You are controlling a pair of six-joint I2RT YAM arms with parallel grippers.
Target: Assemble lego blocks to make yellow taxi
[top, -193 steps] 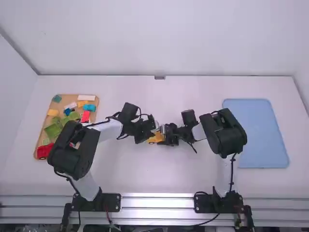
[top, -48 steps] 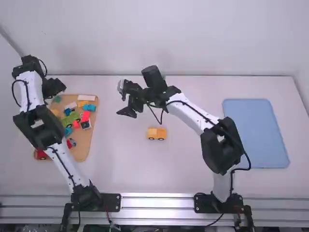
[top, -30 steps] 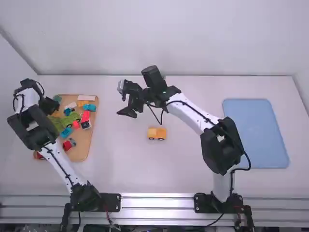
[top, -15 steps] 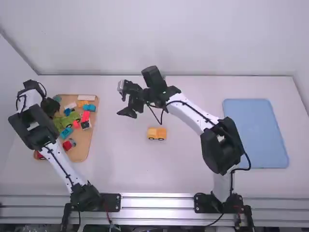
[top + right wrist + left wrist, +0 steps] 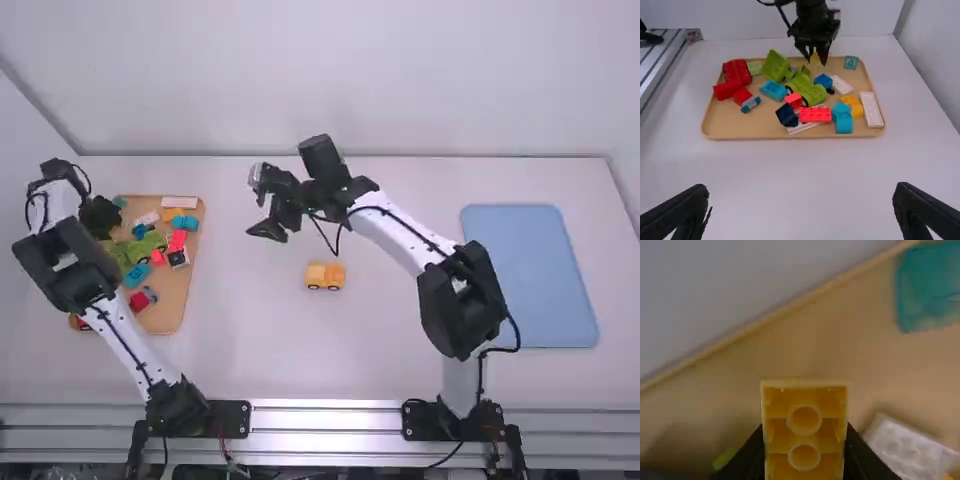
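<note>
High view: left tool point(image 5: 100, 216) closed on a yellow block point(image 5: 805, 430) near the table's point(image 5: 400, 345) left edge; right tool point(image 5: 254, 207), empty and wide open, nearer the far edge than the central yellow car body point(image 5: 325, 275).

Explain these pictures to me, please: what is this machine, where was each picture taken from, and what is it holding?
These are two robot arms at a white table. The high view looks down from above and behind them; the other two come from cameras on the arms' wrists. The left arm's tool grips a yellow plastic block over a tan tray of mixed coloured blocks. The right arm's tool is open and holds nothing. On the table sits a small yellow-orange toy vehicle with dark wheels; off to the right lies a flat blue rectangular panel.
</note>
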